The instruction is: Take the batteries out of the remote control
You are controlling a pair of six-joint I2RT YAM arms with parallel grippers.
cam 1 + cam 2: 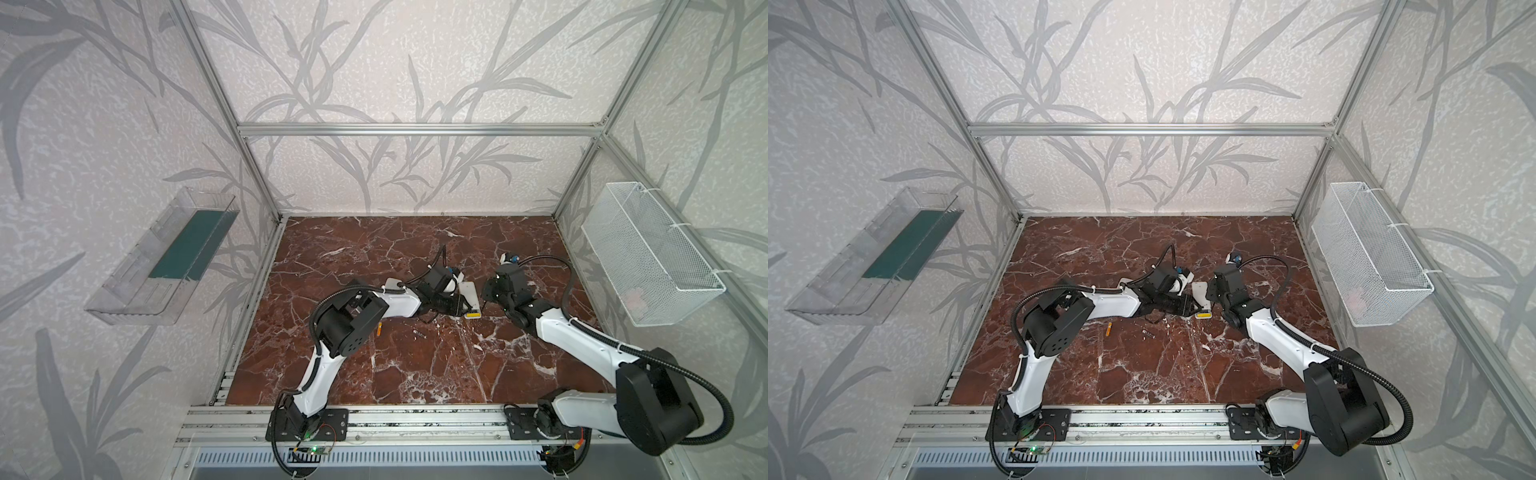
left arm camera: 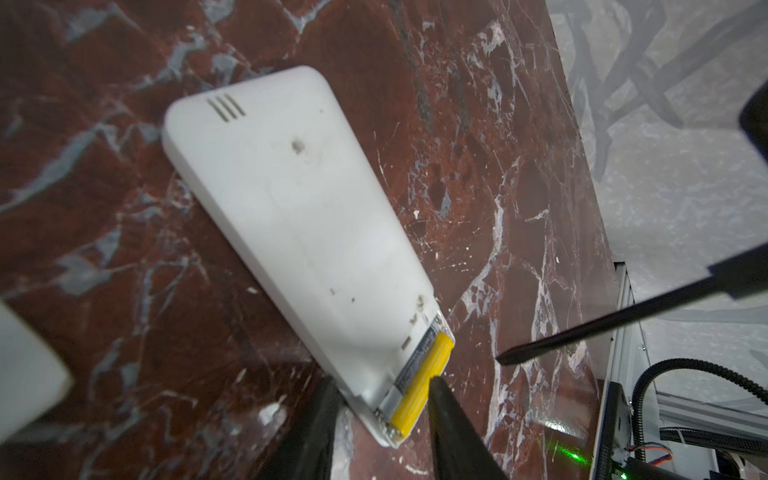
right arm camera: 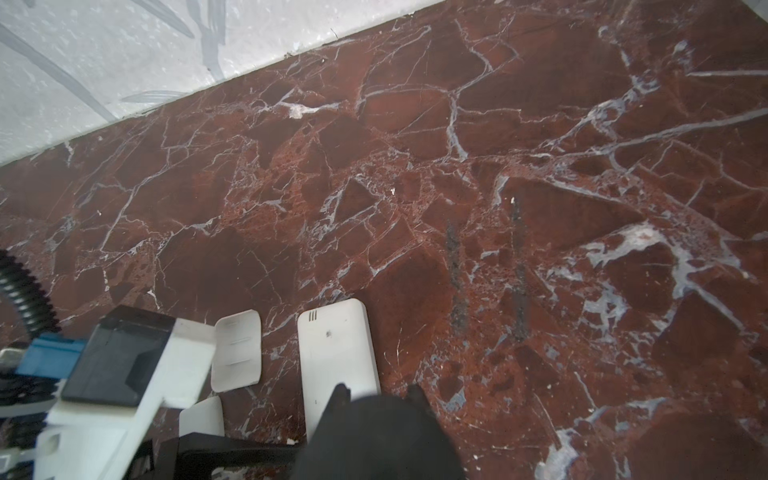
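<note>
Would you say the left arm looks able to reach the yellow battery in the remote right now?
Probably yes: nothing covers the yellow battery, which lies exposed at the end of the remote, and the left fingers straddle that end.

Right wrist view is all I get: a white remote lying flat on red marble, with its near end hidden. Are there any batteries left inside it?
Observer: Yes, one. The left wrist view shows a yellow battery sitting in the open slot at the end of the remote.
Operator: Have any come out already?
Observer: Two. In both top views an orange battery and a dark battery lie loose on the table, nearer the front than the remote.
</note>
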